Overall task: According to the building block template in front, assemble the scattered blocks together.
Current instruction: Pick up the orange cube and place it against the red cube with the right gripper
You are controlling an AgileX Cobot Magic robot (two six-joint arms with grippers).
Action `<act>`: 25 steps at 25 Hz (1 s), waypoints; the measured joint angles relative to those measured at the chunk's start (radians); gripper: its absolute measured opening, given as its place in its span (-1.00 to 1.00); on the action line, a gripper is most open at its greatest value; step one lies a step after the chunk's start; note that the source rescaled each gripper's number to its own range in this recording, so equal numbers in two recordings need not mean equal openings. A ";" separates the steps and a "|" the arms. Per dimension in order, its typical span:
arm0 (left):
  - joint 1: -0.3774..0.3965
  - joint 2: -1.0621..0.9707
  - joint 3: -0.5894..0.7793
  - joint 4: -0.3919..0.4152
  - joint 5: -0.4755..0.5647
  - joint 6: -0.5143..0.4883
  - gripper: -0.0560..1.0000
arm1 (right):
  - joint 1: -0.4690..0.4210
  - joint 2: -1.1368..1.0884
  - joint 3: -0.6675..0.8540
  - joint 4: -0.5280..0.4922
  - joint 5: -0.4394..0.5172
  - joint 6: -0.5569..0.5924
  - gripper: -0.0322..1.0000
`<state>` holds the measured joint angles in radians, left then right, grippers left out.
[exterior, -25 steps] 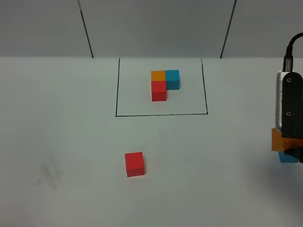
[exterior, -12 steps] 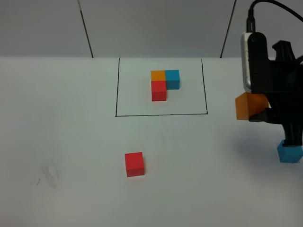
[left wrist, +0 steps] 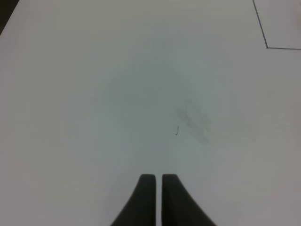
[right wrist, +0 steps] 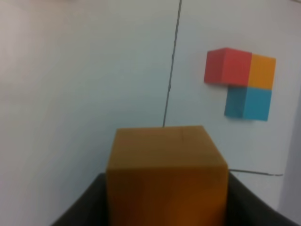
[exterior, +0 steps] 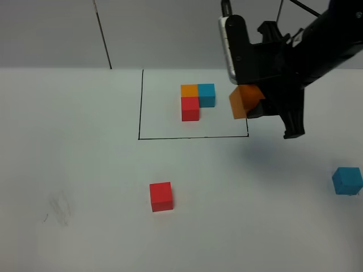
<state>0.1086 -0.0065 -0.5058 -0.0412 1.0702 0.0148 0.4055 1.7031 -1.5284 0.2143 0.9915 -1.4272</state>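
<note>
My right gripper (exterior: pixel 253 105) is shut on the orange cube (exterior: pixel 244 101) and holds it in the air over the right edge of the black-lined rectangle (exterior: pixel 193 137). The right wrist view shows that cube (right wrist: pixel 164 174) filling the space between the dark fingers (right wrist: pixel 80 207). Inside the frame sits the building block template (exterior: pixel 197 101), an L of orange, blue and red cubes, also in the right wrist view (right wrist: pixel 240 84). Two scattered blocks lie loose: a red cube (exterior: pixel 161 196) at the front middle, a blue cube (exterior: pixel 347 180) at the far right. Over bare table, my left gripper (left wrist: pixel 157 179) is shut and empty.
A faint grey scuff (exterior: pixel 59 207) marks the white table at the front left, and the left wrist view shows that scuff (left wrist: pixel 190 120) too. Two thin black lines (exterior: pixel 102 35) run up the back wall. The right arm (exterior: pixel 306 51) reaches in from the upper right.
The right gripper has carried the orange cube from the far right up and left to the frame's right edge. The blue cube at the far right now lies in full view.
</note>
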 joint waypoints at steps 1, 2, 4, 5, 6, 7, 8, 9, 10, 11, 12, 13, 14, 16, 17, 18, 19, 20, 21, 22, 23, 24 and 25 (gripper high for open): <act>0.000 0.000 0.000 0.000 0.000 0.000 -0.88 | 0.013 0.019 -0.028 -0.001 0.003 0.004 0.18; 0.000 0.000 0.000 0.000 0.000 0.000 -0.88 | 0.025 0.042 -0.050 -0.001 0.005 0.008 0.18; 0.000 0.000 0.000 0.000 0.000 0.000 -0.88 | 0.045 0.084 -0.099 -0.001 0.005 0.010 0.18; 0.000 0.000 0.000 0.000 0.000 0.000 -0.88 | 0.055 0.100 -0.119 -0.001 0.005 0.010 0.18; 0.000 0.000 0.000 0.000 0.000 0.000 -0.88 | 0.064 0.119 -0.135 0.000 0.006 0.010 0.18; 0.000 0.000 0.000 0.000 0.000 0.000 -0.88 | 0.071 0.136 -0.153 0.000 0.007 0.013 0.18; 0.000 0.000 0.000 0.000 0.000 0.000 -0.88 | 0.079 0.152 -0.171 0.001 0.008 0.020 0.18; 0.000 0.000 0.000 0.000 0.000 0.000 -0.88 | 0.087 0.169 -0.187 0.004 0.008 0.026 0.18; 0.000 0.000 0.000 0.000 0.000 0.000 -0.88 | 0.095 0.187 -0.198 0.005 0.008 0.033 0.18; 0.000 0.000 0.000 0.000 0.000 0.000 -0.88 | 0.099 0.203 -0.209 0.005 0.008 0.038 0.18; 0.000 0.000 0.000 0.000 0.000 0.000 -0.88 | 0.105 0.216 -0.218 0.007 0.008 0.042 0.18; 0.000 0.000 0.000 0.000 0.000 0.000 -0.88 | 0.110 0.232 -0.221 0.014 0.007 0.044 0.18; 0.000 0.000 0.000 0.000 0.000 0.000 -0.88 | 0.115 0.245 -0.224 0.017 0.007 0.045 0.18; 0.000 0.000 0.000 0.000 0.000 0.000 -0.88 | 0.123 0.267 -0.225 0.022 0.005 0.054 0.18; 0.000 0.000 0.000 0.000 0.000 0.000 -0.88 | 0.130 0.278 -0.225 0.024 0.002 0.061 0.18; 0.000 0.000 0.000 0.000 0.000 0.000 -0.88 | 0.135 0.288 -0.226 0.026 0.001 0.066 0.18; 0.000 0.000 0.000 0.000 0.000 0.000 -0.88 | 0.139 0.296 -0.226 0.031 -0.001 0.071 0.18; 0.000 0.000 0.000 0.000 0.000 0.000 -0.88 | 0.145 0.306 -0.226 0.041 -0.002 0.077 0.18; 0.000 0.000 0.000 0.000 0.000 0.000 -0.88 | 0.150 0.314 -0.226 0.050 -0.005 0.085 0.18; 0.000 0.000 0.000 0.000 0.000 0.000 -0.88 | 0.152 0.323 -0.226 0.054 -0.010 0.091 0.18; 0.000 0.000 0.000 0.000 0.000 0.000 -0.88 | 0.156 0.331 -0.227 0.059 -0.014 0.100 0.18; 0.000 0.000 0.000 0.000 0.000 0.000 -0.88 | 0.157 0.339 -0.227 0.064 -0.017 0.116 0.18; 0.000 0.000 0.000 0.000 0.000 0.000 -0.88 | 0.158 0.350 -0.227 0.068 -0.021 0.130 0.18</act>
<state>0.1086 -0.0065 -0.5058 -0.0412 1.0702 0.0148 0.5638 2.0527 -1.7550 0.2819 0.9701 -1.2969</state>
